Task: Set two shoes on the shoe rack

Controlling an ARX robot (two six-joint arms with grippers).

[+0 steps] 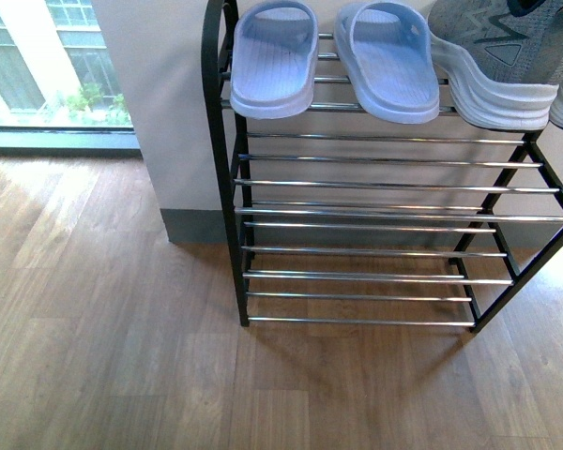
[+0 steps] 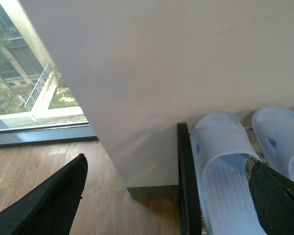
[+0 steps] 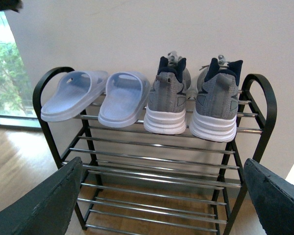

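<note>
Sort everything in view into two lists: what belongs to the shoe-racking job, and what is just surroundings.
Part of the job:
- grey sneakers, on the top shelf
- pale blue slides, on the top shelf beside them
- shoe rack, lower shelves bare

Just surroundings:
- window
- white wall
- wooden floor

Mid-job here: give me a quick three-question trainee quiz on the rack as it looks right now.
1. True or false: both grey sneakers sit on the shoe rack's top shelf.
2. How many pale blue slides are on that shelf?
3. The lower shelves hold: A) slides B) sneakers C) nothing visible.

Key: 1 true; 2 two; 3 C. Both the left end effector and the right end effector are open and holding nothing.
</note>
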